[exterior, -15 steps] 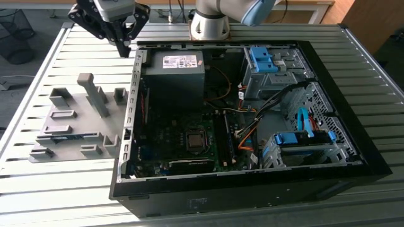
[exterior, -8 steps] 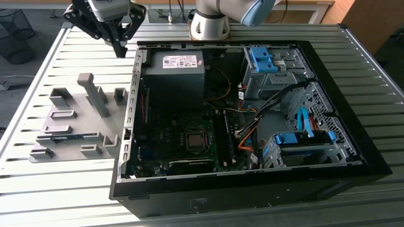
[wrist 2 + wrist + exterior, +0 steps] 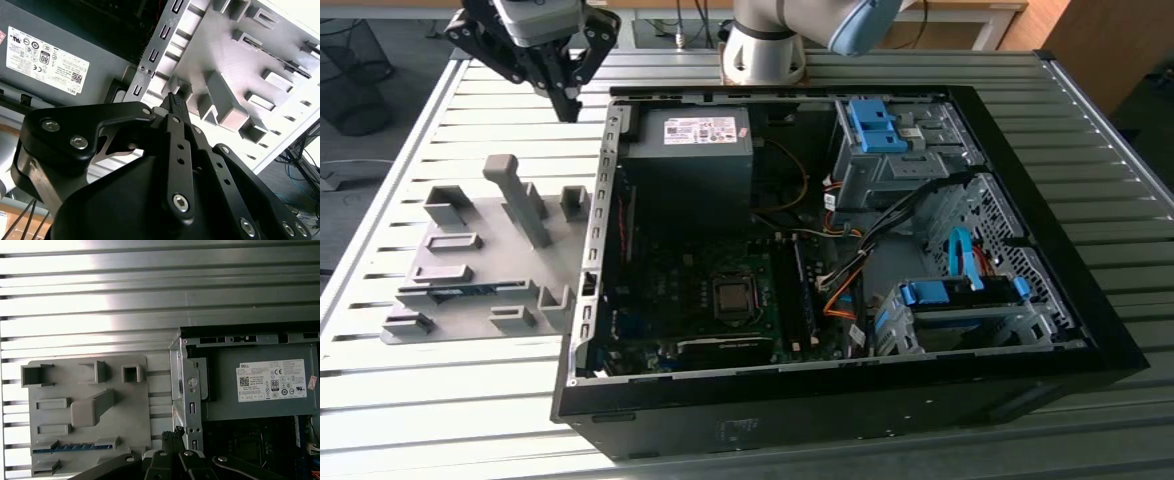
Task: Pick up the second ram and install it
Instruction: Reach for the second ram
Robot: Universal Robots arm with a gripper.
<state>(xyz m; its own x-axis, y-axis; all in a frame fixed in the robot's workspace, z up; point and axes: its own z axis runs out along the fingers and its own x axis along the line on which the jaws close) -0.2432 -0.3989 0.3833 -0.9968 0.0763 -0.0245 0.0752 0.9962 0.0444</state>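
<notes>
Gripper [image 3: 567,108] hangs above the far end of the slatted metal table [image 3: 440,410]. On the exterior view's left it is just outside the far corner of the open computer case [image 3: 1101,335]. I read its fingers as closed together with nothing between them, and in both wrist views the black tips [image 3: 175,100] [image 3: 175,434] meet in one point.

The second ram [image 3: 460,291] is well apart from the gripper. It sits on edge in a slot at the near side of the grey holder plate [image 3: 480,235], on the exterior view's left of the case. I pick it out as a thin bluish strip in the first wrist view [image 3: 70,446] and as a dark narrow strip in the second wrist view [image 3: 280,56].

As for writing, the power supply [image 3: 687,180] in the far part of the case carries a white label [image 3: 700,130]. I see the same label in both wrist views [image 3: 47,60] [image 3: 272,380], crowded with small print, certification marks and a square code. The motherboard [image 3: 680,300] lies nearer, and a blue drive latch [image 3: 870,125] is on the exterior view's right.
</notes>
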